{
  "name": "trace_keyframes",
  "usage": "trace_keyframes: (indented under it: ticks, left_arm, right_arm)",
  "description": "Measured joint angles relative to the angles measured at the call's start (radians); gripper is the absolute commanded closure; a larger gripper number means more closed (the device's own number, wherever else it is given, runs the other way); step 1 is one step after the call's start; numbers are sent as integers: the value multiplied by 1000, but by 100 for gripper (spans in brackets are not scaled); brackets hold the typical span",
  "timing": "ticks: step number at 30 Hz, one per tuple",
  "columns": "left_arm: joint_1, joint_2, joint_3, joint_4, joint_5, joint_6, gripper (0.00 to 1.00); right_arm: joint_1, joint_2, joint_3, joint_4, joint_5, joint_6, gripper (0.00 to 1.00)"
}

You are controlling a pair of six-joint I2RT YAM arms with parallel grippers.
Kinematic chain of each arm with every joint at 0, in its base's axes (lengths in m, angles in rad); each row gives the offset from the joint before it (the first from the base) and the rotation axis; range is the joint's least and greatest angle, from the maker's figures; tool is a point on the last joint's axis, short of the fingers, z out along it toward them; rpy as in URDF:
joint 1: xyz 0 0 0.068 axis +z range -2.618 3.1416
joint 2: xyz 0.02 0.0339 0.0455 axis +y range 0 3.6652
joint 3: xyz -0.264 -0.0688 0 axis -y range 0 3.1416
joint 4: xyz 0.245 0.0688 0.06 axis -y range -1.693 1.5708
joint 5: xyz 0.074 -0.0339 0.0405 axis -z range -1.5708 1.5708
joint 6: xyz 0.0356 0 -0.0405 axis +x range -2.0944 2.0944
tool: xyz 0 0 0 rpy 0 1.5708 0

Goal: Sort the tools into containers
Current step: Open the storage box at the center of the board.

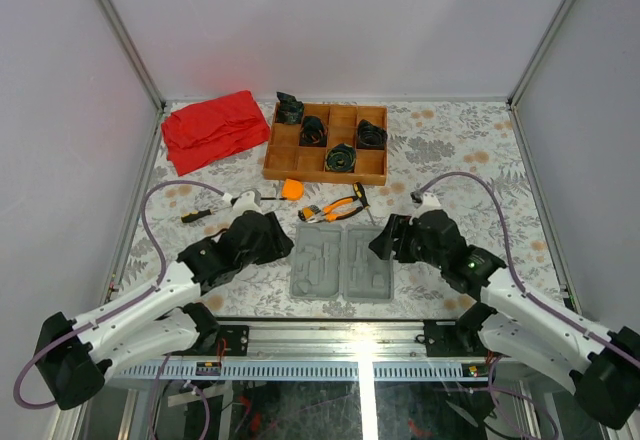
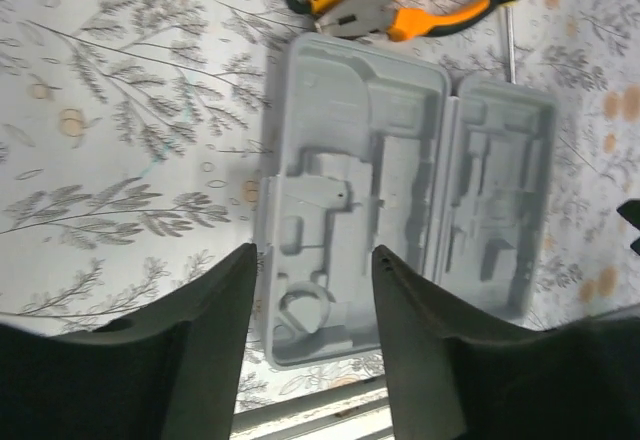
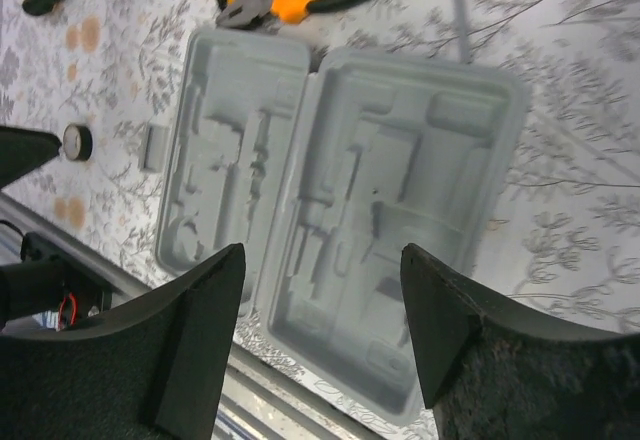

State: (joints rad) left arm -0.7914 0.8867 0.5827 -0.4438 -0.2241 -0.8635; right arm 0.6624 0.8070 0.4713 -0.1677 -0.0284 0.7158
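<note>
The grey tool case (image 1: 342, 260) lies open and empty at the near middle of the table. It fills the left wrist view (image 2: 400, 190) and the right wrist view (image 3: 340, 200). Orange-handled pliers (image 1: 335, 208) lie just behind it, and the round orange tape measure (image 1: 292, 189) is further back left. A black-and-yellow screwdriver (image 1: 195, 215) lies at the left. My left gripper (image 1: 285, 245) is open and empty at the case's left edge. My right gripper (image 1: 380, 243) is open and empty at its right edge.
A brown wooden compartment tray (image 1: 275, 155) with black coiled bundles stands at the back middle. A red cloth (image 1: 213, 128) lies at the back left. White walls and metal posts enclose the table, and a metal rail (image 1: 330, 335) runs along its near edge.
</note>
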Motion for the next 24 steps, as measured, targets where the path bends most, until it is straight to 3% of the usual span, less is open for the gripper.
trace_keyframes:
  ticks: [10, 16, 24]
  left_arm:
    - [0, -10, 57, -81, -89, 1, 43]
    - [0, 16, 58, -82, -86, 6, 40]
    - [0, 59, 60, -69, -68, 15, 38]
  right_arm:
    - [215, 242, 1, 163, 28, 87, 36]
    - [230, 365, 1, 232, 40, 106, 41]
    - [232, 424, 2, 151, 125, 122, 41]
